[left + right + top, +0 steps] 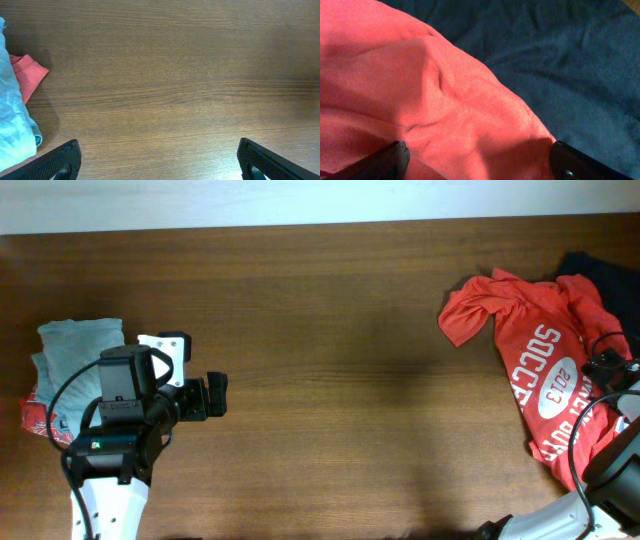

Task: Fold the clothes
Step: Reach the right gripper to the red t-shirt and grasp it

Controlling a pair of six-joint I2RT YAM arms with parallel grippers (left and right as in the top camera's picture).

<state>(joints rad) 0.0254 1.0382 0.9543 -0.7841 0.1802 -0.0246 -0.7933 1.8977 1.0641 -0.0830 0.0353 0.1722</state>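
The only readable print is on the orange-red T-shirt [520,320], seen from overhead at the right end of the surface. A row of white capitals [528,368] across the shirt reads "SOCCER", with the last letter partly lost in a fold. Just beside it a white oval [556,393] carries "2013". A second row of white lettering [553,442] past the oval is too creased and small to read.

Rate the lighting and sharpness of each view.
Overhead: even light and sharp, with the white lettering on the orange-red T-shirt readable. Left wrist: the table grain is crisp, slightly darker at the right. Right wrist: very close and dim, with soft shadows across the T-shirt's folds and the navy garment almost black, showing little detail.
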